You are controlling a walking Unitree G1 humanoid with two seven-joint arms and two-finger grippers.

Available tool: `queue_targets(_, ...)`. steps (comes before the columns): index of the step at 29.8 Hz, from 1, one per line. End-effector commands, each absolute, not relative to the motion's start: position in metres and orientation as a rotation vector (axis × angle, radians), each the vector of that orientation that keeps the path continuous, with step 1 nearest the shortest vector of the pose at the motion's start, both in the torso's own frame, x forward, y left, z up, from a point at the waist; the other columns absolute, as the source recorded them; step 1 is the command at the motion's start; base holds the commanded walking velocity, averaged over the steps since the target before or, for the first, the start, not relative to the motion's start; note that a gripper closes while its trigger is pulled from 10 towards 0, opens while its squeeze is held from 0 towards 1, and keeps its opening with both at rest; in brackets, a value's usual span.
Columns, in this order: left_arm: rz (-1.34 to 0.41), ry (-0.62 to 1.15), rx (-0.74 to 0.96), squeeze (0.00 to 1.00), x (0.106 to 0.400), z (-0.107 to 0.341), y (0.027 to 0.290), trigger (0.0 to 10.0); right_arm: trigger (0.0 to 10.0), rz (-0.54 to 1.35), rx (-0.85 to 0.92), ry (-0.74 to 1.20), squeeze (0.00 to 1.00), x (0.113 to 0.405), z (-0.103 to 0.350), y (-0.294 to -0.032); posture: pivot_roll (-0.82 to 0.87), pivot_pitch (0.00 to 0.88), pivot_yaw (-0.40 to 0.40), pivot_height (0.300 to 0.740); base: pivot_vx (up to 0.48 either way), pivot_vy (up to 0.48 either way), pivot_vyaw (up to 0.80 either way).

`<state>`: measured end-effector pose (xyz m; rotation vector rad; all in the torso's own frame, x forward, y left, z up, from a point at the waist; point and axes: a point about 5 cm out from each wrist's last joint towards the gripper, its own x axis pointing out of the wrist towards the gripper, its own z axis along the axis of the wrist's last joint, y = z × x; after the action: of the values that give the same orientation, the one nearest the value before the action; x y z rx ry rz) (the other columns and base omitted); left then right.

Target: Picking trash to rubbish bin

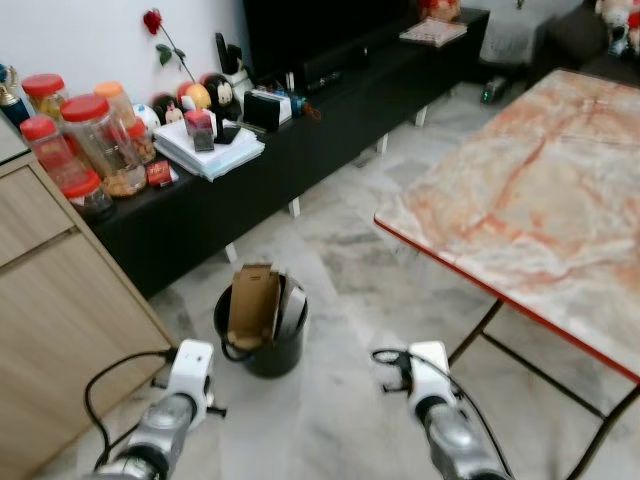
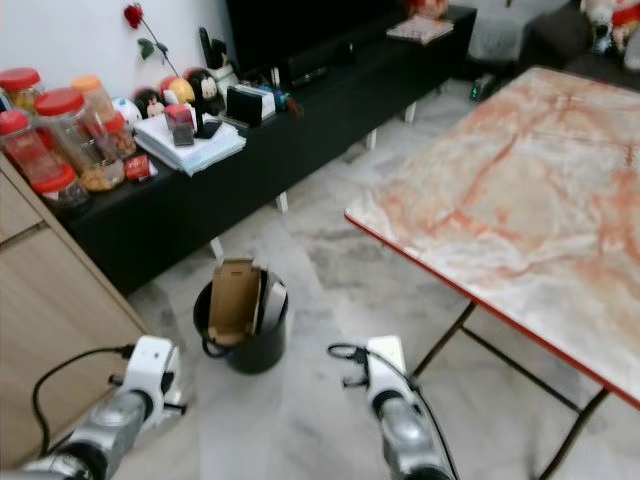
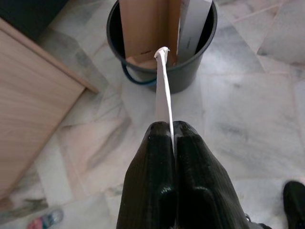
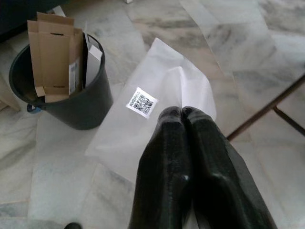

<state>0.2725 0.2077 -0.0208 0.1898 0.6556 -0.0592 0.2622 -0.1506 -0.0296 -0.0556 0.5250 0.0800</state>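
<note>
A black rubbish bin [image 1: 262,340] stands on the marble floor and holds a folded brown cardboard box [image 1: 252,300] and a white flat piece. My left gripper [image 3: 171,131] is shut on a thin white sheet [image 3: 163,90] seen edge-on, whose far tip reaches the bin's rim [image 3: 209,28]. My right gripper [image 4: 182,112] is shut on a larger white sheet [image 4: 152,119] with a small QR label, hanging over the floor just right of the bin [image 4: 71,109]. Both arms are low in front of me, left arm [image 1: 185,385] beside the bin, right arm [image 1: 428,385] further right.
A marble-topped table [image 1: 530,180] with a red edge and thin black legs [image 1: 545,372] stands to the right. A long black console [image 1: 300,130] with jars and clutter runs along the wall. A wooden cabinet [image 1: 60,300] is close on the left.
</note>
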Motion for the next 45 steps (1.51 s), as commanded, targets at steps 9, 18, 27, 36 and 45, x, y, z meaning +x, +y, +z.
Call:
queue_targets(9,-0.028,0.674,0.208,0.00,0.2690,-0.0217,0.2185,10.0,10.0,0.106,-0.050,0.522,0.00,0.2626,-0.0293,-0.1410,0.15,0.113,0.026,0.740,0.293,0.000,0.07)
queue_targets(18,-0.026,0.672,0.200,0.00,0.2694,-0.0218,0.2165,10.0,10.0,0.113,-0.059,0.524,0.00,0.2626,-0.0294,-0.1419,0.15,0.125,0.018,0.740,0.290,0.000,0.63)
queue_targets(27,-0.017,0.675,0.197,0.00,0.2681,-0.0225,0.2181,10.0,10.0,0.121,-0.064,0.523,0.00,0.2625,-0.0294,-0.1396,0.15,0.130,0.015,0.740,0.289,0.000,0.34)
queue_targets(36,-0.018,0.672,0.192,0.00,0.2688,-0.0224,0.2164,10.0,10.0,0.120,-0.061,0.522,0.00,0.2630,-0.0289,-0.1416,0.15,0.133,0.012,0.740,0.288,0.000,0.00)
queue_targets(45,-0.018,0.674,0.195,0.00,0.2687,-0.0225,0.2165,10.0,10.0,0.132,-0.067,0.514,0.00,0.2637,-0.0281,-0.1377,0.15,0.127,0.012,0.740,0.293,0.000,0.29)
